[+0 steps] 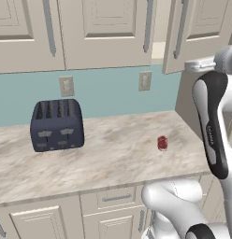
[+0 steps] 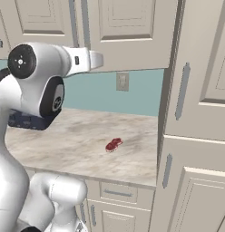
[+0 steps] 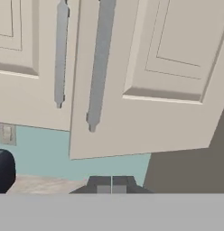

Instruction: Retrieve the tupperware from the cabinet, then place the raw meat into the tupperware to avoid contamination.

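Directly ahead of my pincer (image 3: 112,182) hangs the cabinet (image 3: 145,90), its beige raised-panel door (image 1: 183,32) swung partly out toward me, so that the lower edge tilts across my hand view. The door's long grey bar handle (image 3: 100,67) stands just above and slightly left of my fingertips (image 3: 103,184). A second handle (image 3: 60,54), on the neighbouring closed door, runs further left. My two fingertips are pressed together with nothing between them; they touch neither the handle nor the door.

In the left base view, a gap between the swung door and the closed door beside it shows a strip of plain beige shelf (image 1: 158,50). I cannot tell what sits inside.

Below my pincer lies the marbled counter (image 1: 113,154), backed by a pale teal wall (image 1: 108,93) carrying two socket plates (image 1: 66,86). The raw meat (image 1: 162,143) rests on the counter well beneath my pincer, a small red chunk, standing alone with bare surface all round it. In the right base view the raw meat (image 2: 114,144) lies near the tall unit on the right.

Far off to the left and below, the dark blue toaster (image 1: 57,125) stands on the same counter against the wall, well apart from the meat. Its dark rounded edge (image 3: 4,170) shows low at the left of my hand view.

Beneath the counter edge run drawer fronts (image 1: 115,198) with short horizontal handles.
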